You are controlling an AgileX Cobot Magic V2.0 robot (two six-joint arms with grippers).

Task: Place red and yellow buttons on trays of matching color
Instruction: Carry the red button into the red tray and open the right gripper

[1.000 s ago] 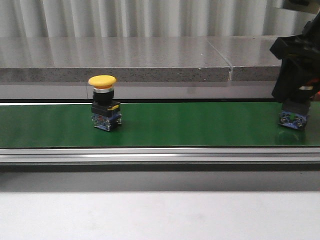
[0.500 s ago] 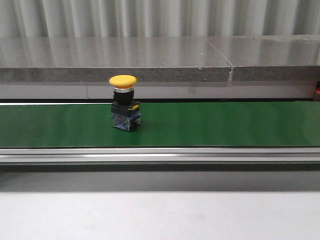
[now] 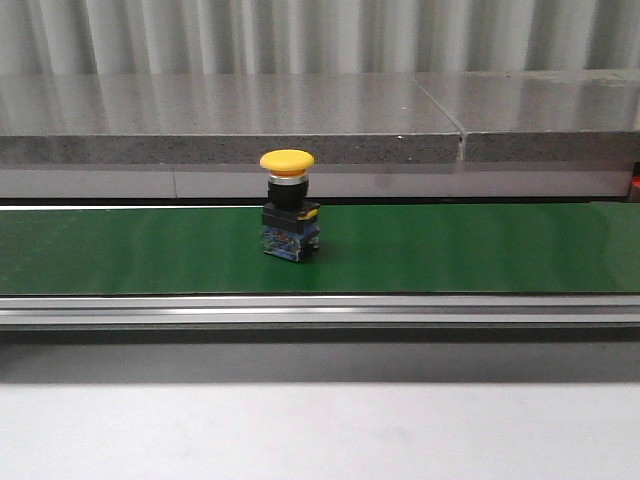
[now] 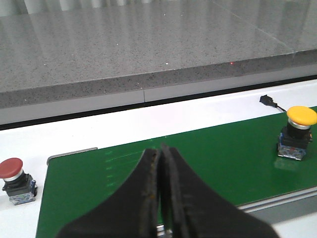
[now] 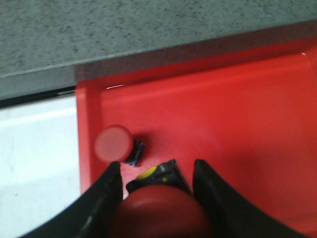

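Note:
A yellow button stands upright on the green belt; the left wrist view shows this yellow button far off to one side. My left gripper hangs over the belt, shut and empty. A red button stands on the white surface beside the belt's end. My right gripper is shut on a red button above the red tray. Another red button lies in that tray near its corner. No yellow tray is in view. Neither gripper shows in the front view.
A grey stone ledge runs behind the belt, and an aluminium rail runs along its front. A small black connector lies on the white surface past the belt. A sliver of red shows at the front view's right edge.
The yellow button has travelled to the right along the belt. My right gripper, which was on a button at the belt's right end a second ago, has left the front view.

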